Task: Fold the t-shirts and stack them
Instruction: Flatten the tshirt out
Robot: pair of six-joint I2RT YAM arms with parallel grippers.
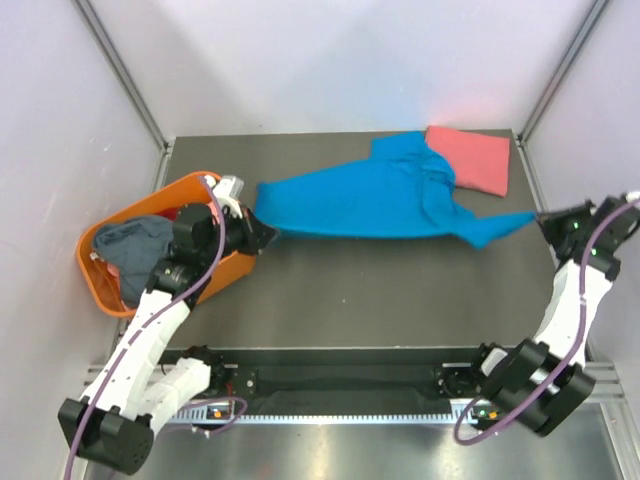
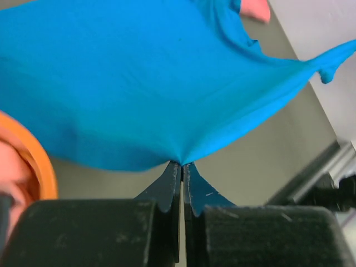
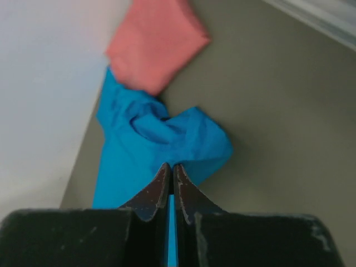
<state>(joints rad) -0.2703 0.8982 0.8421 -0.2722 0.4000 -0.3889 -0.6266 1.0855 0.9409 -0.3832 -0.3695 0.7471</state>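
Between orange basket (image 1: 92, 280) and folded pink t-shirt (image 1: 475, 158), blue t-shirt (image 1: 350, 200) stretched taut, pinched by left fingers (image 2: 169, 186) and right fingers (image 3: 160, 186)

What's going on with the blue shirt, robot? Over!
Both grippers shut: left gripper on one end of the blue t-shirt, right gripper on the other. Shirt stretched long between them. Folded pink t-shirt close behind it.

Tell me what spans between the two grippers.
The blue t-shirt, stretched between left gripper and right gripper, both shut on it; top view shows it.

Orange basket (image 1: 92, 275) at L side of grey table (image 1: 380, 290).
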